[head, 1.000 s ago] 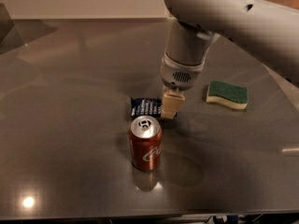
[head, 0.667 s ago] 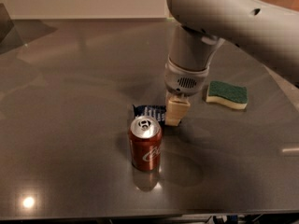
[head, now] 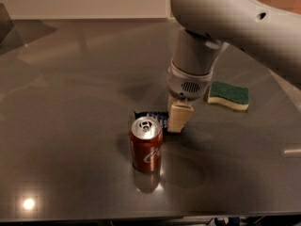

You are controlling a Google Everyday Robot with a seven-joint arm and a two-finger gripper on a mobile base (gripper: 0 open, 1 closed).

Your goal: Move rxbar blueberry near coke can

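From my station I see the gripper lowered to the dark grey table, hanging straight down from the pale grey arm that comes in from the upper right. Its cream tip sits at the right end of the rxbar blueberry, and I cannot tell whether it is open, closed or gripping the bar. The bar lies flat on the table, just behind the coke can, whose top hides the bar's near edge. The can is the 1 container in view: it stands upright near the front of the table, its silver top and pull tab facing up, and I cannot see what is inside it. 1 green-and-yellow sponge lies flat to the right of the gripper, well apart from the can and bar.
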